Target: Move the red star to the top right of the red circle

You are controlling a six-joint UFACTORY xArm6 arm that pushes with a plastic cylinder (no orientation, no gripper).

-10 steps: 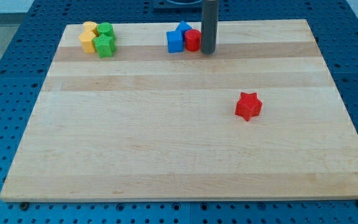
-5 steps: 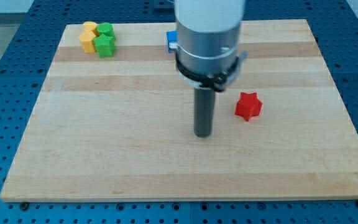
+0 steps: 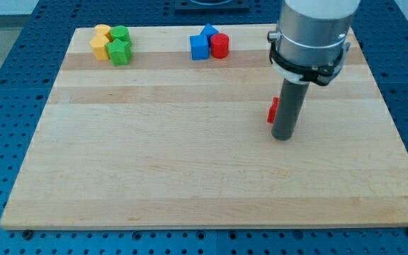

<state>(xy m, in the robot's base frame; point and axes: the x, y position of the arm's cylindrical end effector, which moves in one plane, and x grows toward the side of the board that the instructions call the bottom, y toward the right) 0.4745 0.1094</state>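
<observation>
My tip [image 3: 282, 137] sits on the pale wooden worktop [image 3: 154, 163], directly in front of the red star block [image 3: 272, 110], hiding all but a sliver at the rod's left edge. No claw is fitted, so there is no grip to report. The red circle block [image 3: 220, 45] lies well up-left of the star, touching the blue square block [image 3: 199, 47] and blue triangular block [image 3: 208, 31]. Far left of the star sit yellow blocks [image 3: 101, 41] and green blocks [image 3: 120, 46].

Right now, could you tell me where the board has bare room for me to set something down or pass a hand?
The whole lower half is bare, below my tip, and so is the middle left under the yellow and green blocks. It is crowded along the top edge, at that cluster and at the blue blocks beside the red circle. My rod hides most of the red star.
</observation>
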